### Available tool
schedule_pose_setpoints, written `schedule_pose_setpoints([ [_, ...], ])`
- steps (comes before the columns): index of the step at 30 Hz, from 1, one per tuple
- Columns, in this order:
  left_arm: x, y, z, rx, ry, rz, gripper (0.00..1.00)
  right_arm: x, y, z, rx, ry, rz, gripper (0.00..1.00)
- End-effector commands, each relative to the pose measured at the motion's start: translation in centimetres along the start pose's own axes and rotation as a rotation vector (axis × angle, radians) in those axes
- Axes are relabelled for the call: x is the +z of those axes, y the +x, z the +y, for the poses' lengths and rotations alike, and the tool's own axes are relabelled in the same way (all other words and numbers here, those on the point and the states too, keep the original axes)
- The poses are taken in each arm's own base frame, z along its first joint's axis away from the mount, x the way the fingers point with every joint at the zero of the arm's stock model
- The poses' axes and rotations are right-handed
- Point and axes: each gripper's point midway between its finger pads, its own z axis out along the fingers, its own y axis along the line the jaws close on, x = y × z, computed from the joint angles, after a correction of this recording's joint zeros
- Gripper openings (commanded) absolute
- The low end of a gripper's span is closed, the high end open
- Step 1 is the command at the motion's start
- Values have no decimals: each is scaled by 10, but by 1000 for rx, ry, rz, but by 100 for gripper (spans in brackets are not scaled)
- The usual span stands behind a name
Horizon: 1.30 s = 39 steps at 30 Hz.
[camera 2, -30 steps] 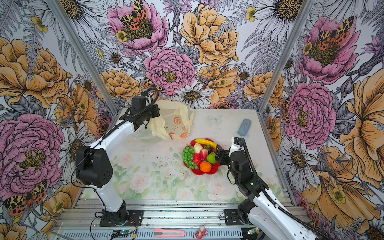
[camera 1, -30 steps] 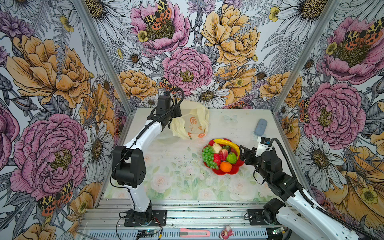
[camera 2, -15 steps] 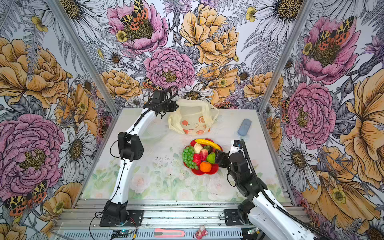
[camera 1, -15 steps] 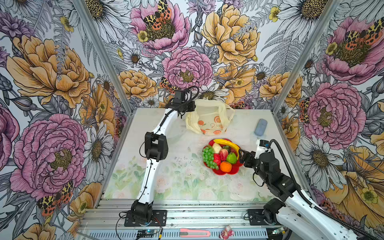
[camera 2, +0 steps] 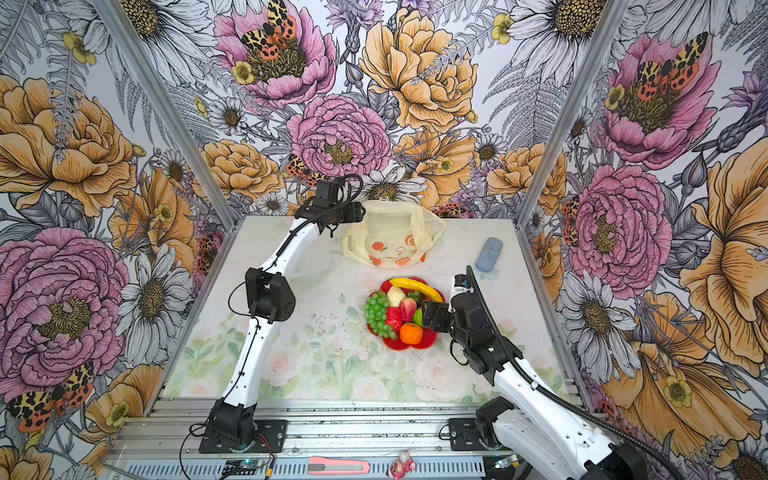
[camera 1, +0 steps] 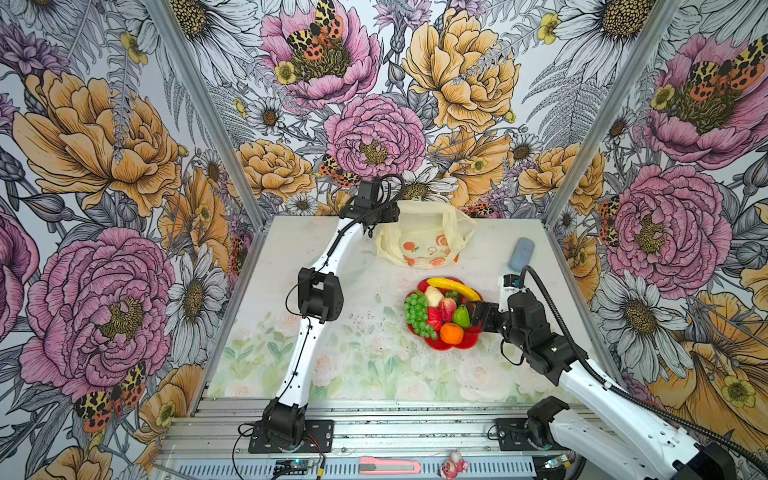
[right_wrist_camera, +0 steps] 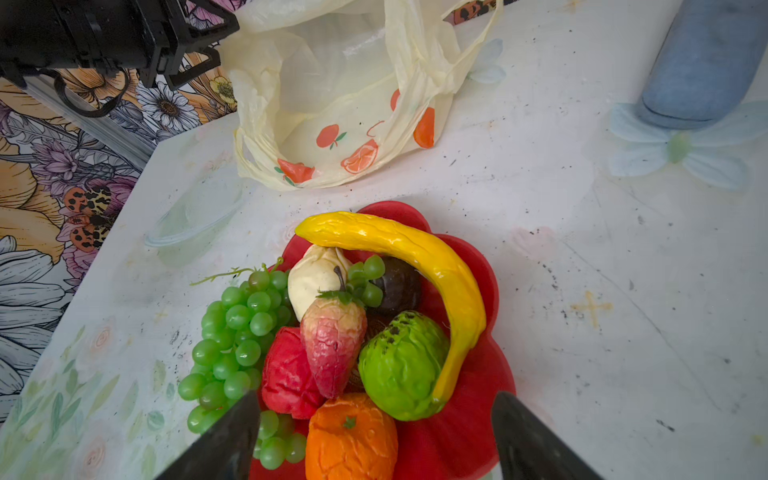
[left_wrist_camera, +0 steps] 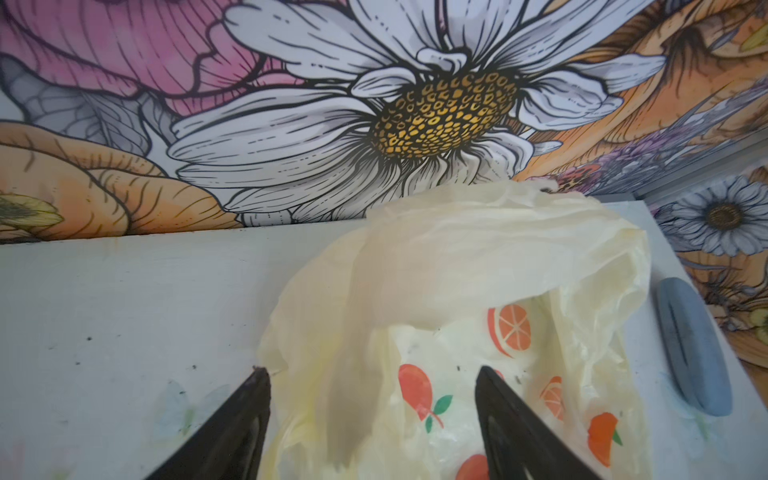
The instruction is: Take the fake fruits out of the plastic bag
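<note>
The plastic bag [camera 1: 419,245] [camera 2: 390,245] lies slumped at the back of the table, mouth up, and no fruit shows inside it [right_wrist_camera: 340,104]. My left gripper [left_wrist_camera: 370,370] stands open at the bag's rear left edge [camera 1: 388,218], its fingers spread over the loose film [left_wrist_camera: 457,311]. The fake fruits are piled on a red flower-shaped plate [camera 1: 465,340]: banana [right_wrist_camera: 415,257], grape bunch [right_wrist_camera: 237,328], orange [right_wrist_camera: 351,436], green fruit [right_wrist_camera: 399,361], plus red, pink and cream pieces. My right gripper [right_wrist_camera: 374,395] is open at the plate's right side [camera 1: 471,313], holding nothing.
A blue-grey oblong object [camera 1: 521,253] lies at the back right of the table. A pale pattern printed on the table top shows left of the plate, near the left arm. A pink utility knife [camera 1: 388,467] and a small pink toy [camera 1: 453,465] rest on the front rail.
The left arm swung from the table's left to the back middle, carrying the bag, then opened and let it go. The right gripper stayed by the plate and opened slightly wider.
</note>
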Motion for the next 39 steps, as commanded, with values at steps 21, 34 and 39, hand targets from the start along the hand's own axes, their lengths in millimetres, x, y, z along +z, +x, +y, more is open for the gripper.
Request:
schedule_pose_setpoints([
  [21, -227, 115, 31, -171, -123, -159, 99, 42, -26, -90, 337, 35, 155, 96],
  [34, -267, 223, 56, -61, -179, -202, 98, 86, 15, -61, 325, -78, 309, 99],
  [39, -262, 226, 54, -19, -173, -222, 99, 92, 21, -53, 336, -91, 331, 99],
])
